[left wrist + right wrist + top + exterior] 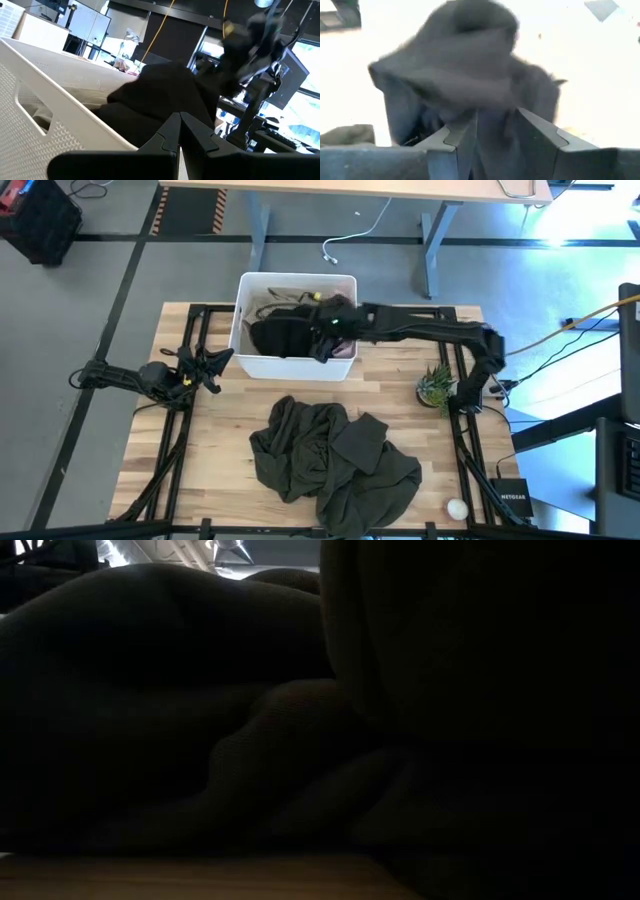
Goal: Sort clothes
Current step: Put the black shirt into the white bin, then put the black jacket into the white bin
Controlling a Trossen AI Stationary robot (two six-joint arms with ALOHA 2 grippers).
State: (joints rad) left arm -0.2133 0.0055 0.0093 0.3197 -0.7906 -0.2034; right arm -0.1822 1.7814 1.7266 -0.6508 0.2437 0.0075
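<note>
1. Olive-green garment (pixel 335 455), the largest thing and the one nearest the low camera, lies crumpled in the middle of the front half of the bench (pixel 220 415); in the low view it fills nearly the whole picture as dark folds.
2. White bin (pixel 245 290) stands at the back middle of the bench, with pale fabric, pinkish at one corner, lying inside it under the black garment (pixel 285 338).
3. That black garment hangs in the bin's opening, right below the right gripper (pixel 325 330), which reaches in over the bin from the right. In the right wrist view dark cloth sits between the fingers (pixel 462 137), which stand slightly parted around it; I judge they have hold of it.
4. What the next move turns on: the black garment lies straight under the right fingers, while the left gripper (pixel 215 363) waits just off the bin's left wall, its fingers shut and holding nothing. So the right arm is nearer, and letting the garment drop into the bin looks like the step in hand.
5. Small potted plant (pixel 436 385) stands near the right arm's base; grey floor and desk legs lie behind the bench.
</note>
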